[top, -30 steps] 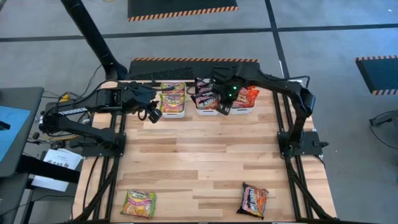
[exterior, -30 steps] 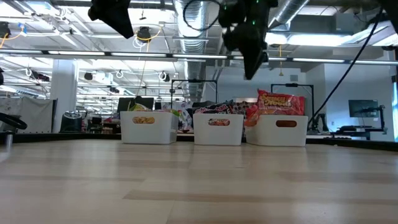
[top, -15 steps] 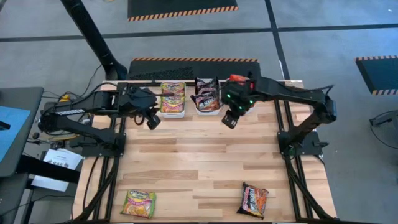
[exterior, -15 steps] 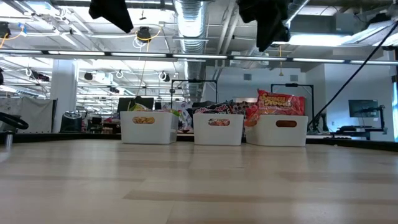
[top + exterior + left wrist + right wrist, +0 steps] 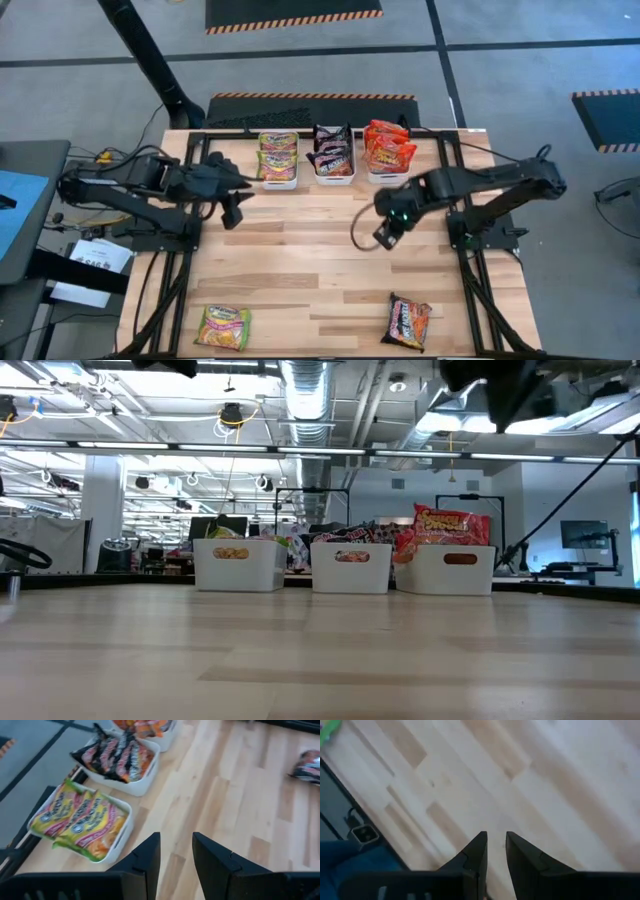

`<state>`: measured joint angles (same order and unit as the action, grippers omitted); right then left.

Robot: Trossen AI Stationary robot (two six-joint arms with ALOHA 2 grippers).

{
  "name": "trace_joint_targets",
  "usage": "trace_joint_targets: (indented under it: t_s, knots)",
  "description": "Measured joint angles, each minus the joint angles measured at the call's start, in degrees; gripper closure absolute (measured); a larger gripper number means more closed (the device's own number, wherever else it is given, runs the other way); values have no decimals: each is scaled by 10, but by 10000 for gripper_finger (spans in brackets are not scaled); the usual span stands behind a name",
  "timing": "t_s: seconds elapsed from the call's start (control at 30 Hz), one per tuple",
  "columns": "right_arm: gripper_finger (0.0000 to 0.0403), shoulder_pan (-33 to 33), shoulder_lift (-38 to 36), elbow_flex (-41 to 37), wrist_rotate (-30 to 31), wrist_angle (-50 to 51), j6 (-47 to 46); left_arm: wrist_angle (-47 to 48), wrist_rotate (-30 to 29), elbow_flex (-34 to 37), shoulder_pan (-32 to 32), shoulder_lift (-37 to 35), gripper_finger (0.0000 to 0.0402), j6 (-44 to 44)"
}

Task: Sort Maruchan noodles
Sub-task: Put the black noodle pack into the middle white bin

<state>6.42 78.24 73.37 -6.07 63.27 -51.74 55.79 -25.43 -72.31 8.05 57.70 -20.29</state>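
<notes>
Three white bins [image 5: 332, 179] sit in a row at the table's far edge: yellow-green noodle packets [image 5: 277, 156], dark packets [image 5: 331, 152], red-orange packets [image 5: 388, 148]. Two packets lie loose near the front edge, a green one [image 5: 223, 326] and a dark one [image 5: 407, 320]. Left gripper [image 5: 229, 215] hovers near the yellow-green bin, fingers slightly apart, empty. Right gripper [image 5: 383, 235] hangs over mid-table, fingers slightly apart, empty.

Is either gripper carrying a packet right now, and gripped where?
No. The left gripper and right gripper both show only bare table between their fingers; nothing is held.
</notes>
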Motion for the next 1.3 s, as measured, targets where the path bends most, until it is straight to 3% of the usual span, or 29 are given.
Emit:
trace_joint_targets:
  t_s: [0.43, 0.77, 1.0, 1.13, 1.3]
  knots:
    - [295, 181, -2, -26, -1, 15, -222, 0, 17, 0, 57, 0, 301, -5]
    - [201, 290, -2, -49, -58, -5, -349, 0, 17, 0, 76, 0, 301, -5]
    - [138, 331, -2, -81, -59, -78, -443, 0, 17, 0, 77, 0, 301, -5]
    - [133, 341, 18, -91, -59, -99, -485, 0, 17, 0, 77, 0, 301, -5]
    - [132, 352, 74, -92, -66, -108, -472, -1, 17, 0, 77, 0, 301, -5]
